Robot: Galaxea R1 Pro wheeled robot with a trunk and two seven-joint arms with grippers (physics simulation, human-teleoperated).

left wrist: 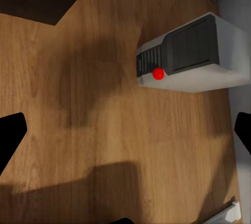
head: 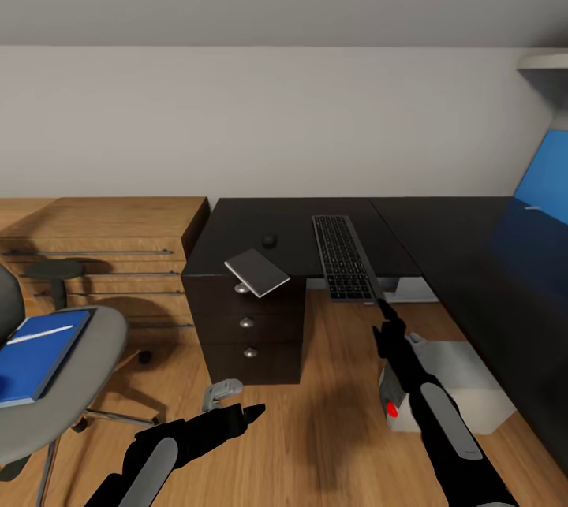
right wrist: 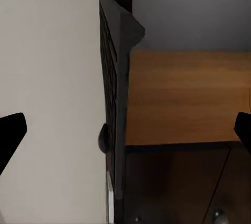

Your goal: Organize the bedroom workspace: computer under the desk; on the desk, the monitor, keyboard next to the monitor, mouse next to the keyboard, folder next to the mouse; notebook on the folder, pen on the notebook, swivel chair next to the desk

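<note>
Keyboard (head: 344,256), mouse (head: 270,240), notebook (head: 256,271) on worktop (head: 442,239), folder (head: 35,353) on swivel chair (head: 87,381), both grippers' fingers apart, left gripper (head: 254,411), right gripper (head: 382,308).

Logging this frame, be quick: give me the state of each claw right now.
Left claw: open, holding nothing.
Right claw: open, at the near end of the keyboard, not clamped on it.
</note>
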